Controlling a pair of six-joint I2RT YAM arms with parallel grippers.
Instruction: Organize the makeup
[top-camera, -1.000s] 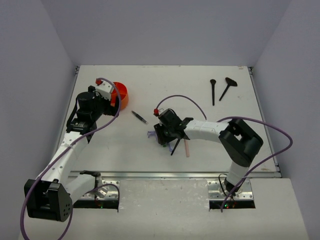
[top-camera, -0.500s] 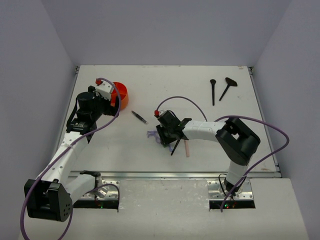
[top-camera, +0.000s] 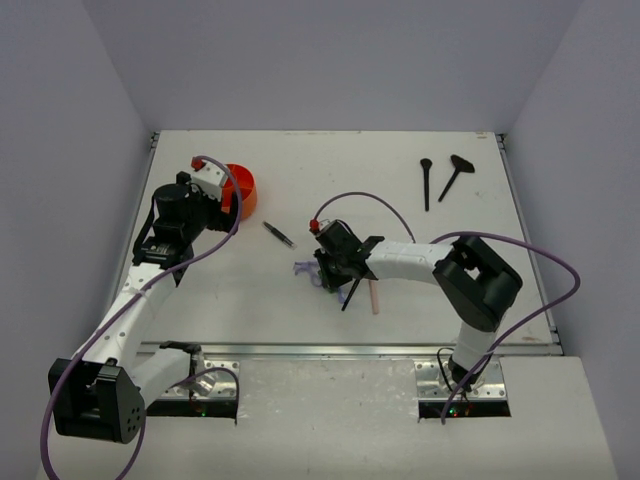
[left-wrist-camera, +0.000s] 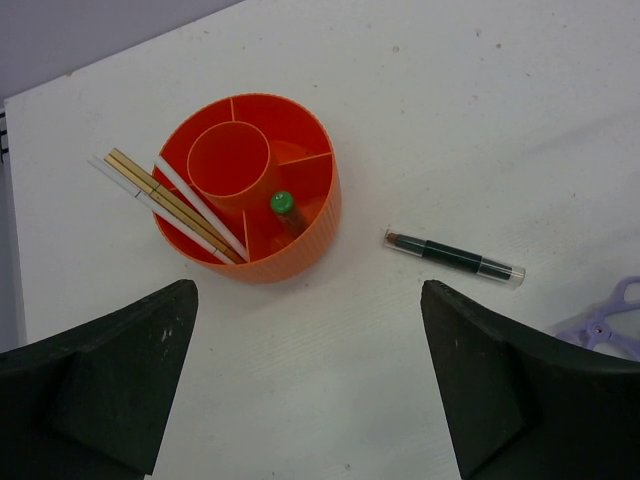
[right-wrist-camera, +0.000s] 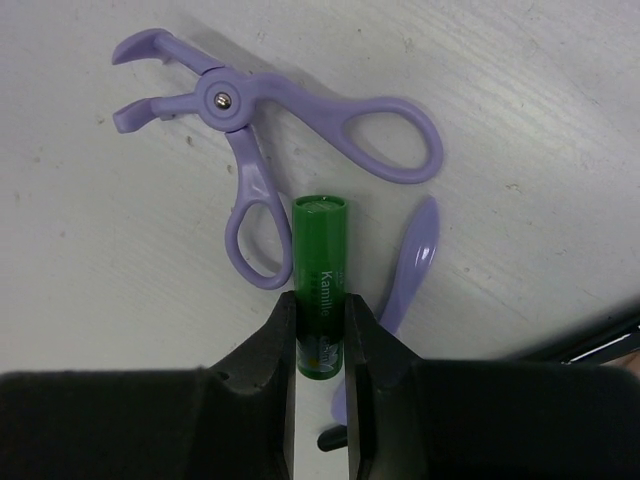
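The right gripper (right-wrist-camera: 320, 330) is down near the middle of the surface (top-camera: 330, 170), its jaws pinching a green tube (right-wrist-camera: 320, 262) that lies flat there. The lilac looped tool (right-wrist-camera: 300, 110) sits at the tube's 11 o'clock, one loop touching the tube's side as far as I can make out. A pink stick (top-camera: 374, 297) lies at that gripper's 4 o'clock. Two black brushes (top-camera: 426, 185) rest close together at the surface's 1 o'clock.

The left gripper (left-wrist-camera: 308, 310) hovers with jaws spread wide above the orange tub (left-wrist-camera: 300, 240) at 10 o'clock. Thin pale sticks (left-wrist-camera: 200, 207) and a second green tube (left-wrist-camera: 283, 203) stand in its outer compartments. A dark pencil (left-wrist-camera: 455, 257) lies at the tub's 4 o'clock.
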